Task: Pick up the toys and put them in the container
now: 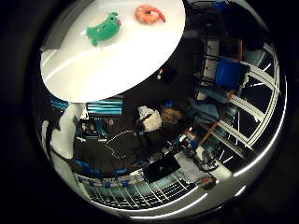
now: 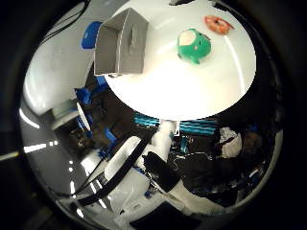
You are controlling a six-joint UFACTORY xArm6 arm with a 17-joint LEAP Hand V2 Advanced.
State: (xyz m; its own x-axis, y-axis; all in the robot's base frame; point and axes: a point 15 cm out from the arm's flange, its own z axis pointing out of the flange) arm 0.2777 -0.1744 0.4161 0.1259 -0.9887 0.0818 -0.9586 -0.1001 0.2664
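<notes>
Looking out from well above the round white table (image 2: 192, 96), the palm cameras take in the whole working surface, which suggests the hand (image 2: 158, 143) is held back for an overview before any reach. On the table, taking the grey container (image 2: 120, 43) as the reference, the green plush toy (image 2: 193, 45) lies on its side at about three o'clock from it, some way apart, and the orange shrimp toy (image 2: 218, 24) lies further out in the same direction, near the table's edge. Both toys rest on the bare tabletop, apart from each other and untouched. The container stands open-topped near the table's rim and looks empty, so I judge that no toy is stowed yet. White and black parts of my arm and body show below the table, but whether the hand's fingers are spread or curled I cannot tell.
</notes>
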